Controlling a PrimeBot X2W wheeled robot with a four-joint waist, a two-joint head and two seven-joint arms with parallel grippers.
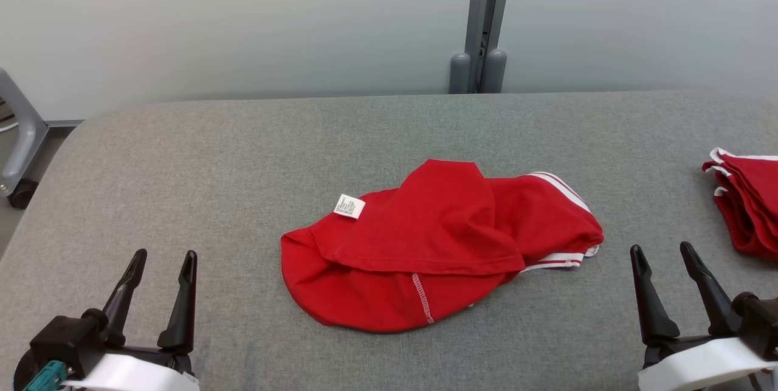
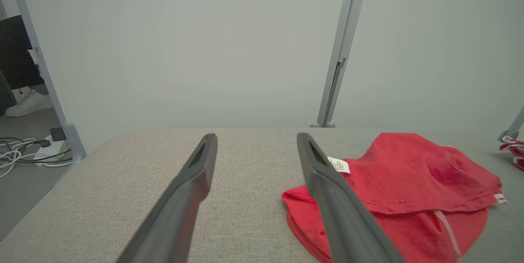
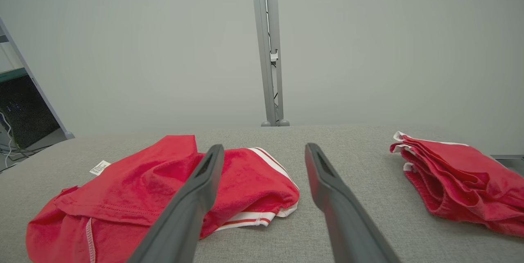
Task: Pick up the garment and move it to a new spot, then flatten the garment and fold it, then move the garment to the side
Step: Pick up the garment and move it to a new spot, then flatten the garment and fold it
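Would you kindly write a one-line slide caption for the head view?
Crumpled red garment on the grey table, with the left gripper and right gripper open on either side.

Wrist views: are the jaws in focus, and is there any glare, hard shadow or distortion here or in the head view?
Left wrist view: the jaws look soft close to the lens, the red garment is sharper, and the grey post leans, a wide-angle effect. Right wrist view: same soft jaws, even light. Head view: no glare, only a faint shadow under the garment.
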